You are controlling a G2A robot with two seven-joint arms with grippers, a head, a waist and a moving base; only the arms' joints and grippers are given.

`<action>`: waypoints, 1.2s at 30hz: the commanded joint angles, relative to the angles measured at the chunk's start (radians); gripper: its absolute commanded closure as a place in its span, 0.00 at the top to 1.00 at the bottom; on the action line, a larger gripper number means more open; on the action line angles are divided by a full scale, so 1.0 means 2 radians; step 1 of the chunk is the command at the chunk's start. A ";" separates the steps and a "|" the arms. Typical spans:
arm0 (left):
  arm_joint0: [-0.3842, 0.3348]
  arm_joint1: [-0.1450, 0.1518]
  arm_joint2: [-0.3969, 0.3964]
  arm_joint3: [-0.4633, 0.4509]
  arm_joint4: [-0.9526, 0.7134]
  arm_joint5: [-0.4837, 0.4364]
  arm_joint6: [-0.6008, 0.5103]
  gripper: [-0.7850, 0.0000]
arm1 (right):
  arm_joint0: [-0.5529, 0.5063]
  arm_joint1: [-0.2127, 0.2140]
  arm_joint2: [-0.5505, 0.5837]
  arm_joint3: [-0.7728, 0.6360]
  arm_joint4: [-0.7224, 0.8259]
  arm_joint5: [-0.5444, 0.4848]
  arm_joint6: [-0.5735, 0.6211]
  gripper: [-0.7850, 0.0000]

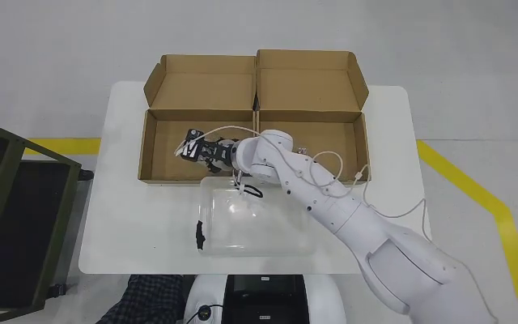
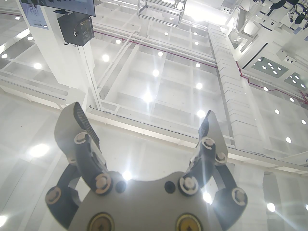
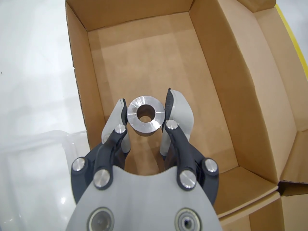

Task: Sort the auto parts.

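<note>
Fingers of the right gripper (image 3: 146,99) clamp a metal bushing (image 3: 133,115) over the left cardboard box (image 3: 149,58), presumably for release; left gripper (image 2: 142,110) points upward, fingers apart

white table (image 1: 129,219), grey floor (image 1: 73,49)

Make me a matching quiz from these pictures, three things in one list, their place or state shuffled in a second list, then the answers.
1 metal ring
2 left gripper
3 clear bin

A open, facing the ceiling
B on the table, near its robot-side edge
C held in the right gripper over a cardboard box

Pairs: 1-C, 2-A, 3-B
</note>
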 commanded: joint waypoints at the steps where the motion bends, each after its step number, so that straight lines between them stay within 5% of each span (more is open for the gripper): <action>1: 0.000 0.000 0.000 0.000 0.000 0.000 0.000 1.00 | 0.002 -0.002 -0.001 0.005 -0.002 -0.002 0.002 0.05; 11: 0.000 0.000 0.000 0.000 0.000 0.000 0.000 1.00 | 0.011 -0.011 0.001 0.025 -0.012 -0.010 0.004 0.25; 36: 0.000 0.000 0.000 0.000 0.000 0.000 0.000 1.00 | 0.004 -0.012 0.033 -0.017 -0.049 -0.016 -0.008 0.36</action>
